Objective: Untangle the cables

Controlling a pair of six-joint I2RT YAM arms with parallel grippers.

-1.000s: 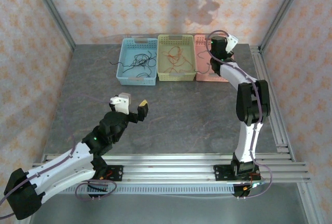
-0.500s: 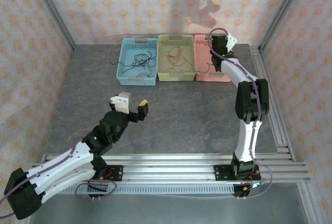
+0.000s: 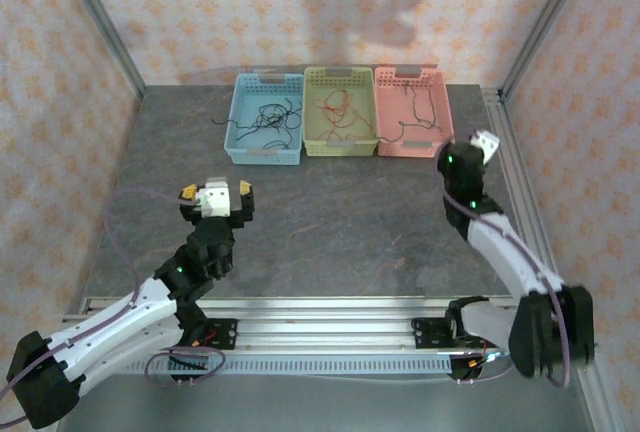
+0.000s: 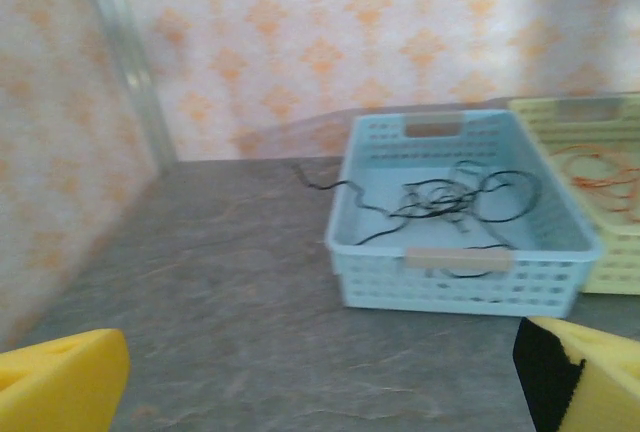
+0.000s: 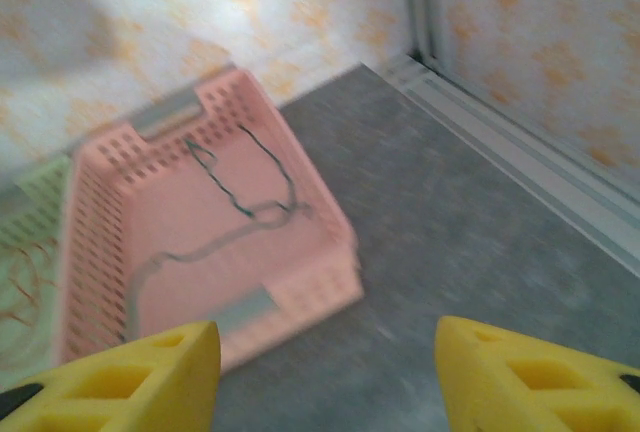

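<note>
Black cables (image 3: 265, 117) (image 4: 450, 197) lie bunched in the blue basket (image 3: 262, 155) (image 4: 460, 282), with one strand trailing over its left rim. Orange-red cables (image 3: 335, 112) (image 4: 600, 167) sit in the yellow-green basket (image 3: 340, 148). Thin green cables (image 3: 415, 112) (image 5: 235, 192) lie in the pink basket (image 3: 432, 73) (image 5: 300, 297). My left gripper (image 3: 215, 192) (image 4: 320, 382) is open and empty over bare table, short of the blue basket. My right gripper (image 3: 455, 159) (image 5: 325, 372) is open and empty, off the pink basket's near right corner.
The three baskets stand side by side at the back of the grey table (image 3: 340, 222). Aluminium frame rails (image 3: 515, 182) run along the right edge and the front. Patterned walls enclose the back and sides.
My right arm has drawn back from over the pink basket toward the near right. My left wrist has turned and shifted left, its fingers now spread side by side.
</note>
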